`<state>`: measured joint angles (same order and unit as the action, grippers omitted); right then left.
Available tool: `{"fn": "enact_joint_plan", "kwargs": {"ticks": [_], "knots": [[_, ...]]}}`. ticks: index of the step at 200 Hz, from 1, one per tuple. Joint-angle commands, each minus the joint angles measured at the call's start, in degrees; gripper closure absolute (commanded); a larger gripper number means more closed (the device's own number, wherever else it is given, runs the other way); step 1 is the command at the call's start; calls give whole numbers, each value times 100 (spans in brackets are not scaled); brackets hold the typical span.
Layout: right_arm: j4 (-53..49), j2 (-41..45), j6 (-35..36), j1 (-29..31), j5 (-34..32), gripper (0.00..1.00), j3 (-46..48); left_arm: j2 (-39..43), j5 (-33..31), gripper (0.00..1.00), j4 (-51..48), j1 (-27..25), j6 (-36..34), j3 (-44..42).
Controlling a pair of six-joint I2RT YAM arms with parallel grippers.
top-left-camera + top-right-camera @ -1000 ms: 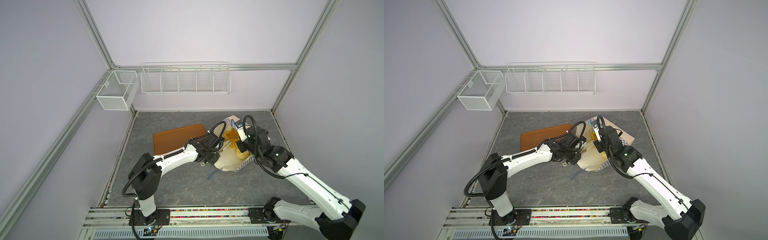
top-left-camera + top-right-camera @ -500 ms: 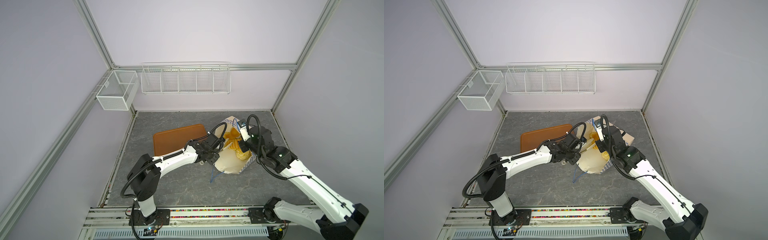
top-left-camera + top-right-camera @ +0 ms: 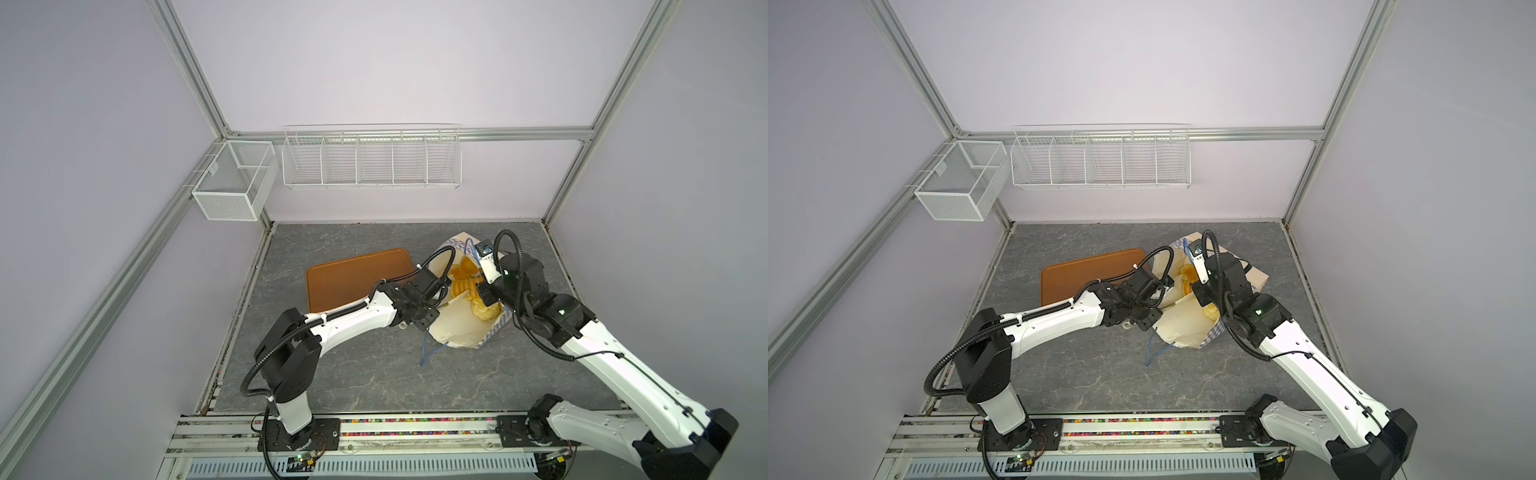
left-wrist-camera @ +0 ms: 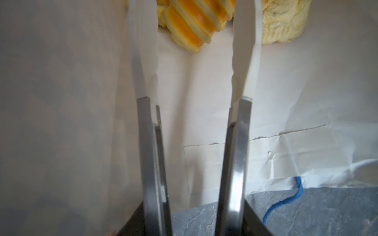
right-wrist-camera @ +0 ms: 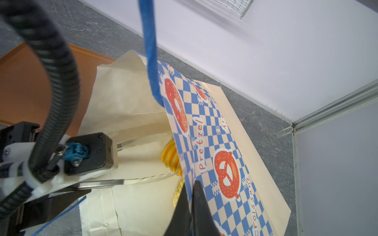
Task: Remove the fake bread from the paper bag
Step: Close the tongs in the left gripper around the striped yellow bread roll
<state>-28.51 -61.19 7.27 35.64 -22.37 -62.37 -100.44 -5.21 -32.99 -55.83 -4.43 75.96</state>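
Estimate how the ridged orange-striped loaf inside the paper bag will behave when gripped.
The ridged loaf probably grips well: its deep ribs give edges to catch. Its rounded oblong body may roll or twist if pinched off-centre. It lies on the thin, creased paper bag, so dragging it would likely crumple the paper.

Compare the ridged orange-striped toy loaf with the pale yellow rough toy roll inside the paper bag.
The ridged orange-striped loaf has smooth deep grooves; the pale yellow roll looks rough. The loaf lines up between the open left gripper's fingers; the roll lies outside them. Both rest in the cream paper bag, ungripped.
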Motion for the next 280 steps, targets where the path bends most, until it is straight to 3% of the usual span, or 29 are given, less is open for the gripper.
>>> {"fn": "enact_joint_plan", "kwargs": {"ticks": [1,118,189,280], "knots": [[201,133,-94,-40,170,93,41,81,-132,51,74,-98,-292,155],[56,120,-43,-75,570,93,-56,-580,-967,52,-172,-191,-1688,798],[13,116,27,-90,646,93,-100,-1127,-1121,51,-377,-191,-1948,1440],[31,142,152,-105,708,93,-47,-1866,-476,56,-1243,-105,-2009,2273]]}}
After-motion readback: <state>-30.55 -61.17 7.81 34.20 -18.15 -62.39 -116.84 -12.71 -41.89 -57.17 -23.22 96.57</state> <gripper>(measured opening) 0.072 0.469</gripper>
